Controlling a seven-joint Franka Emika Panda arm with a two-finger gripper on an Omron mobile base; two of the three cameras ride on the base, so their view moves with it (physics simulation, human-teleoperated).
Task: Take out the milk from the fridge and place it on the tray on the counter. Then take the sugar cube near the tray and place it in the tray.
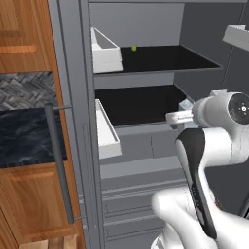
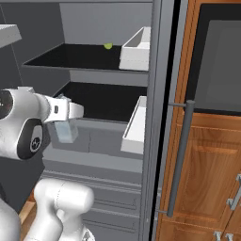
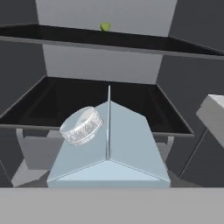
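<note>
The milk is a pale bluish carton with a gabled top and a round cap, seen close at the bottom of the hand view. It hangs in front of the lower black shelf of the open fridge, off any surface. My gripper is shut on the milk, and the carton hides the fingers. A corner of the milk peeks out behind my wrist in the left base view. The black marble counter lies left of the fridge. The tray and the sugar cube are out of view.
White door bins stick out at both shelf levels, and another bin is close on the right of the hand view. A small green thing sits on the upper shelf. The dark bar handle stands beside the wooden cabinets.
</note>
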